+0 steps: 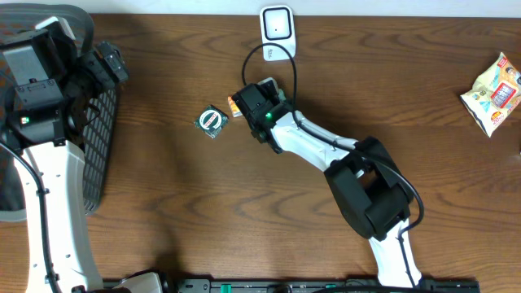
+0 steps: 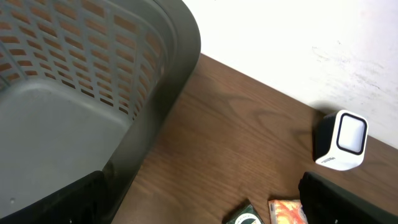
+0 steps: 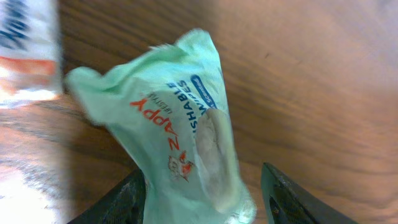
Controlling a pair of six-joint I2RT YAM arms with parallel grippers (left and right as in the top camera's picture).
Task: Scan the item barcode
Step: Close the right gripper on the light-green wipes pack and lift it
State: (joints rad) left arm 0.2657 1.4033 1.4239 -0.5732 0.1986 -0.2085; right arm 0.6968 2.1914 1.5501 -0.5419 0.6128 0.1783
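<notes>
Grey basket (image 2: pixel 93 62), packet (image 3: pixel 180 124) in right claw (image 3: pixel 205 193)

Mock shop checkout, barcode scanner (image 1: pixel 276 24), basket (image 1: pixel 102 155)

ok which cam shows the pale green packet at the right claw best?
Right wrist. The green packet fills the frame, standing between the fingers of the right claw, with its print close enough to read. Overhead: the claw sits over it, so I can't make it out. Left wrist: the packet is not in view.
</notes>
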